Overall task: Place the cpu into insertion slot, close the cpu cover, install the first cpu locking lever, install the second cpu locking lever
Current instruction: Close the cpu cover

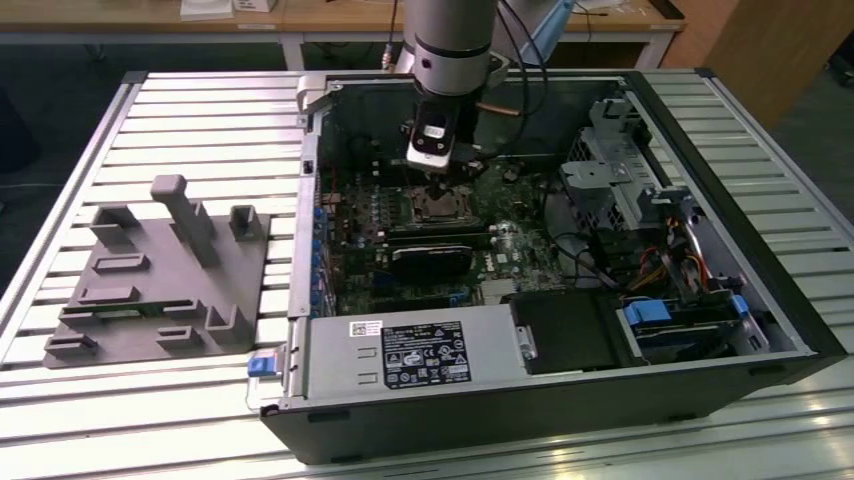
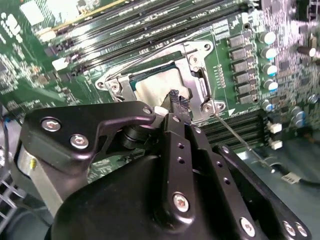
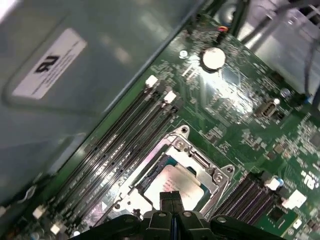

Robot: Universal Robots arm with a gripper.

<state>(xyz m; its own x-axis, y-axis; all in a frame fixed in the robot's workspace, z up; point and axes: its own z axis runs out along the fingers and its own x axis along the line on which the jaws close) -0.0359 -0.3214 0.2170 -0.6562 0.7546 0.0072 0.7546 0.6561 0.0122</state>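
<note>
Now, gripper (image 3: pixel 170 196): fingers pressed together, nothing between them.
Cpu (image 3: pixel 186 183): seated in insertion slot (image 3: pixel 198 160), directly beneath the fingertips.

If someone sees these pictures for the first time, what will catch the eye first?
First, the arm, which reaches down into an open computer case on a slatted table. Its pincer, shut, points at the silver cpu, framed by the metal cover on the green board. On the exterior view's left, a grey fixture lies on the table.
</note>
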